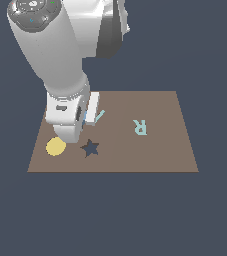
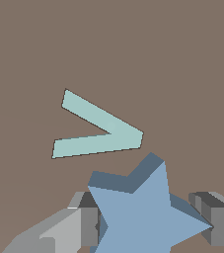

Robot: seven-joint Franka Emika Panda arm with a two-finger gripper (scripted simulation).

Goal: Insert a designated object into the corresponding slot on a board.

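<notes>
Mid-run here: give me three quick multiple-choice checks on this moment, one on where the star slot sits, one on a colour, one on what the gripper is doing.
1. On the board, the star slot lies just to the exterior view's right of:
A. the letter R
B. the yellow disc
C. a red cube

2. The star piece is:
A. light blue
B. yellow
C. green

3. The gripper is:
A. open and empty
B. shut on the yellow disc
C. shut on the star piece

Key: 1 B, the yellow disc sits beside the slot, while the letter R is farther off. 2 A, the wrist view shows it light blue. 3 C, fingers flank the star on both sides.
</notes>
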